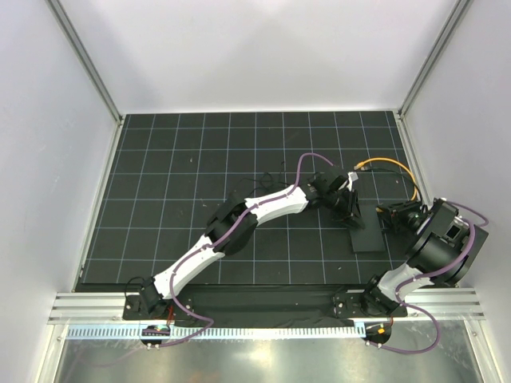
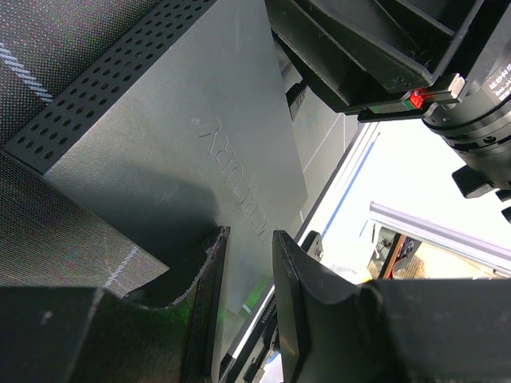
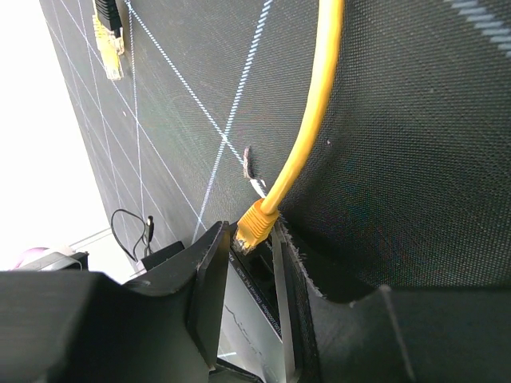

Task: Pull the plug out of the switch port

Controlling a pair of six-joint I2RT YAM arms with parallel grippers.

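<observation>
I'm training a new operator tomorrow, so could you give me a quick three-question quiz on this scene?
1. Multiple choice: which end effector straddles the yellow plastic plug on the thin yellow cable? A) left B) right C) neither
2. True or false: a second yellow plug lies unplugged on the black gridded mat.
3. Fill in: the flat black rectangular box has rows of small round ____ along its edge.
Key: 1 B, the right end effector; 2 true; 3 holes.
</observation>
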